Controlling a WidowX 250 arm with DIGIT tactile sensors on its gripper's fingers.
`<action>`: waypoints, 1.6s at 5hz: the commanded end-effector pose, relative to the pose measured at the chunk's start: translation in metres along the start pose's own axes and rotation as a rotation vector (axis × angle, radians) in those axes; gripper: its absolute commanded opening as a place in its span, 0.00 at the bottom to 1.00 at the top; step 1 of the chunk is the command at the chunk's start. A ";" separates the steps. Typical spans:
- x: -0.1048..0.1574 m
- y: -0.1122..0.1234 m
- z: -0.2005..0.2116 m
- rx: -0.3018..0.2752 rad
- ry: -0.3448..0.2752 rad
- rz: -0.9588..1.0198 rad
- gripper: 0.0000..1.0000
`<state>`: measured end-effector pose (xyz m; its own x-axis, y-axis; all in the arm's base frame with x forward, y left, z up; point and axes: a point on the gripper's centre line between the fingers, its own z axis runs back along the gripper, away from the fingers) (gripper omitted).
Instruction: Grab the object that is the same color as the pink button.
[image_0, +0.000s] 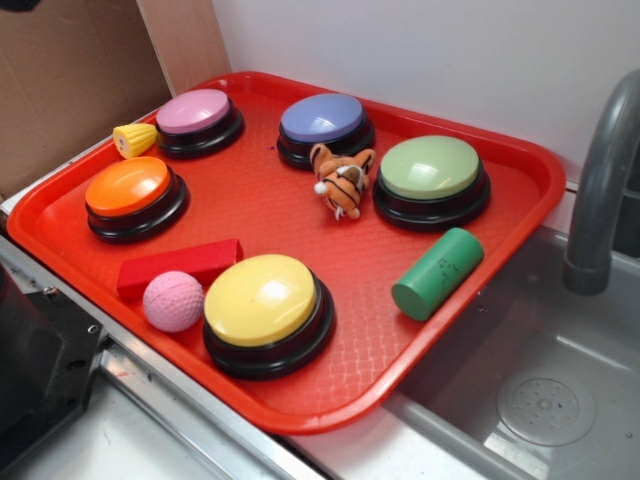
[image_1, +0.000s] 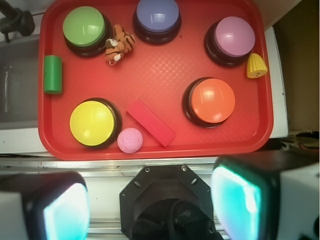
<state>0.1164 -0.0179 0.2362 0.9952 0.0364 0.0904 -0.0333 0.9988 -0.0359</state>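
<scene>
The object, a small pink dimpled ball (image_0: 173, 301) (image_1: 130, 140), lies near the front edge of the red tray (image_0: 300, 400), between the yellow button and the red block. At the tray's far left corner sits the pink button (image_0: 193, 112) (image_1: 235, 36). In the wrist view my gripper (image_1: 150, 205) is open. Its two teal-padded fingers (image_1: 65, 212) stand wide apart, high above and short of the tray's near edge, with nothing between them. The exterior view does not show the gripper.
Also on the tray are a yellow button (image_0: 262, 300), orange button (image_0: 128, 187), purple-blue button (image_0: 322, 118), green button (image_0: 430, 168), red block (image_0: 180, 265), tiger toy (image_0: 342, 182), green cylinder (image_0: 438, 273) and yellow corn (image_0: 133, 139). Sink and faucet (image_0: 600, 180) lie right; the robot base (image_1: 167, 200) is below.
</scene>
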 end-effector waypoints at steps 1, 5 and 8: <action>0.000 0.000 0.000 0.000 0.000 0.000 1.00; 0.000 -0.024 -0.095 -0.122 -0.136 -0.621 1.00; -0.006 -0.030 -0.175 -0.076 0.001 -0.829 1.00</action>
<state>0.1205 -0.0499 0.0546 0.7177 -0.6916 0.0816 0.6960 0.7164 -0.0497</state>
